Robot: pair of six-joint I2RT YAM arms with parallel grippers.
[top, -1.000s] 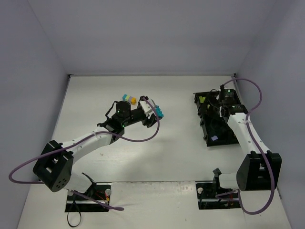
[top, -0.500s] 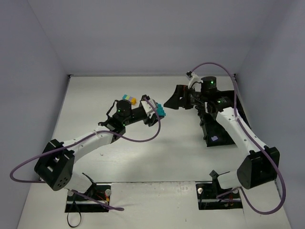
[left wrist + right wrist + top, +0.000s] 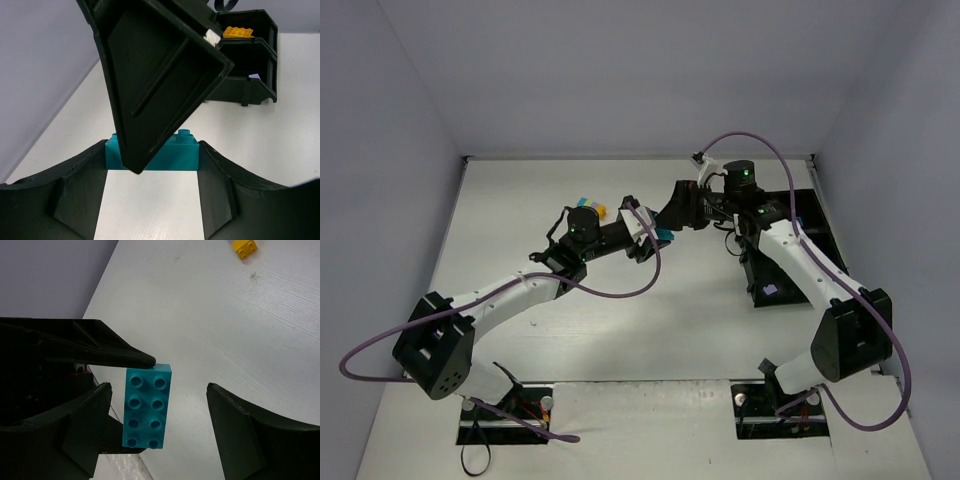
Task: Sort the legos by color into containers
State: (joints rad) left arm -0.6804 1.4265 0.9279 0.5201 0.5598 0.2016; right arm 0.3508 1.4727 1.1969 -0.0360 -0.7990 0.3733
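Note:
My left gripper (image 3: 655, 233) is shut on a cyan brick (image 3: 663, 237), held above the table by its two short ends (image 3: 182, 150). In the right wrist view the brick (image 3: 147, 407) shows its studs, with the left gripper's fingers (image 3: 100, 347) above and below it. My right gripper (image 3: 160, 395) stands open around the brick, its left finger close beside it and its right finger well apart. From above, the right gripper (image 3: 675, 215) meets the left one mid-table. The black containers (image 3: 790, 285) stand at the right, with an orange brick (image 3: 237, 32) in one compartment.
A small cluster of legos (image 3: 592, 208) in cyan, lavender and yellow lies on the table behind the left wrist. A yellow brick (image 3: 245, 247) shows at the top of the right wrist view. A lavender brick (image 3: 772, 290) lies in the tray's near compartment.
My right arm has swung from over the containers leftward to the cyan brick. The left gripper has kept its grip and shifted slightly to the right.

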